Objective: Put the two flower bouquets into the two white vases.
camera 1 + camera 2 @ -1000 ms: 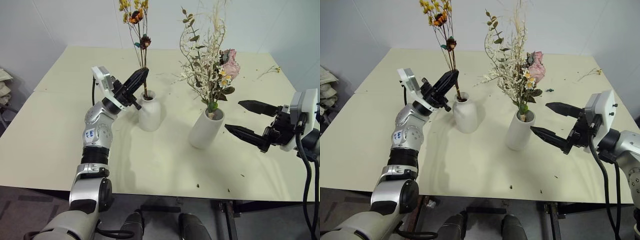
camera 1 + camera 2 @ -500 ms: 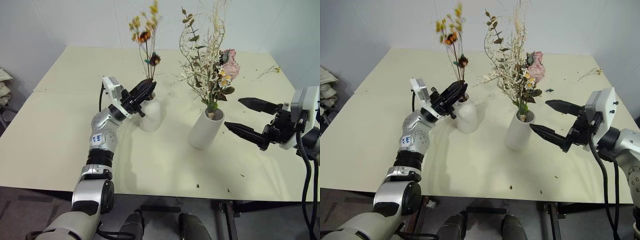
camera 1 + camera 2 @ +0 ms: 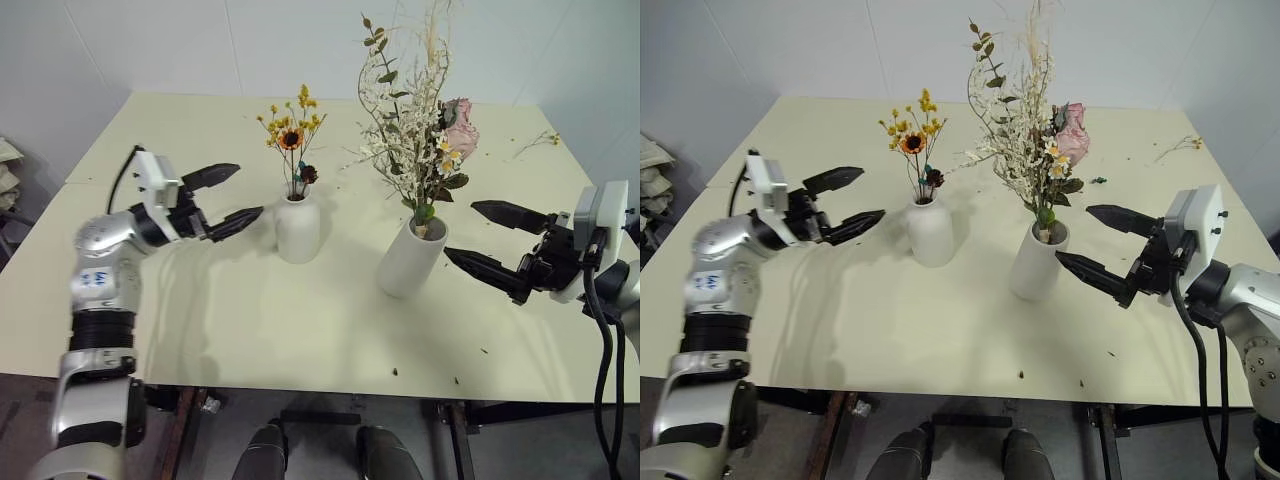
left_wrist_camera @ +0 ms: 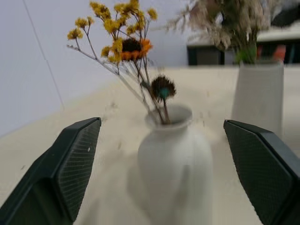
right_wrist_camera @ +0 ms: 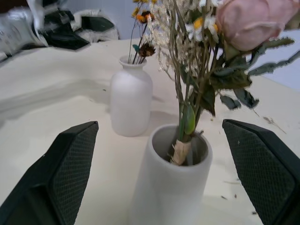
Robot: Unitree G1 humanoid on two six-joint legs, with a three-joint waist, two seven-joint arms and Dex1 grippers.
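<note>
A small yellow-orange bouquet (image 3: 292, 135) stands in the short round white vase (image 3: 298, 229) at the table's middle. The large bouquet (image 3: 418, 120) of pink roses, white sprigs and grasses stands in the taller white cylinder vase (image 3: 410, 259) to its right. My left gripper (image 3: 230, 196) is open, a short way left of the round vase and apart from it, holding nothing. My right gripper (image 3: 495, 240) is open just right of the cylinder vase, also holding nothing. The left wrist view frames the round vase (image 4: 174, 164) between the open fingers; the right wrist view frames the cylinder vase (image 5: 174, 176).
The cream table (image 3: 300, 330) has small plant scraps near its front edge and a loose twig (image 3: 540, 140) at the back right. A white wall rises behind the table. Crumpled pale material (image 3: 8, 165) lies off the left edge.
My left gripper let go of the yellow-orange bouquet's stems, opened and drew back to the left. The small bouquet sank lower into the round vase. My right gripper stayed put.
</note>
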